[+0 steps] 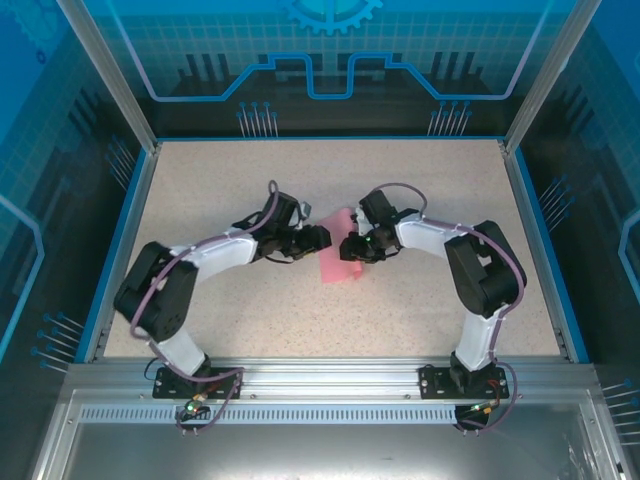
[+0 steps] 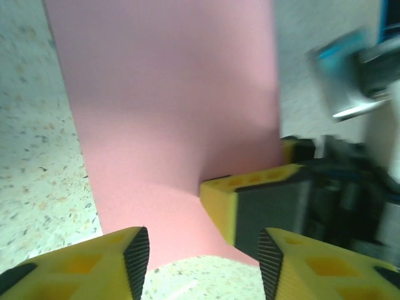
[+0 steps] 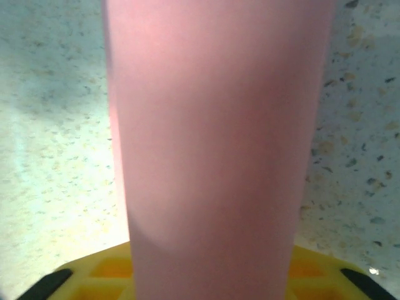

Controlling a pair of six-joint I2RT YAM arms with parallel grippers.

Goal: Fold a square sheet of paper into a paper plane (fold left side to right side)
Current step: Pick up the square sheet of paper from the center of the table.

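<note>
**A:** Left claw [image 2: 203, 259]: what state?

**B:** Apart. Its two yellow fingers [image 2: 94, 265] stand wide with nothing between them, low over the near end of the sheet [image 2: 169, 125]. I take it the gap is kept ready either to press the paper flat or to take an edge. It grips nothing as it stands.

**A:** And the right claw [image 1: 355, 247]?

**B:** It faces the left claw across the sheet, and the two are close together. From the left wrist, one of its yellow fingers [image 2: 219, 200] sits at the sheet's right edge, where the paper swells upward beside it. From its own wrist, the pink band lies across its fingers and hides the gap. So I cannot tell whether it is clamped on the paper or merely under it.

**A:** Why hold the edge there?

**B:** Probably to keep that side in place or lifted while the fold is set. A thin sheet slides on a smooth top unless something pins it.

**A:** Where is the sheet itself?

**B:** Mid-table [image 1: 200, 200], between the two claws, pink face up. From above it shows as a narrow slanted strip, well clear of the blue border.

**A:** Progress?

**B:** By its narrow outline, the left-to-right fold seems made or nearly so. The crease needs firming, and no dart shape is visible yet.
</note>
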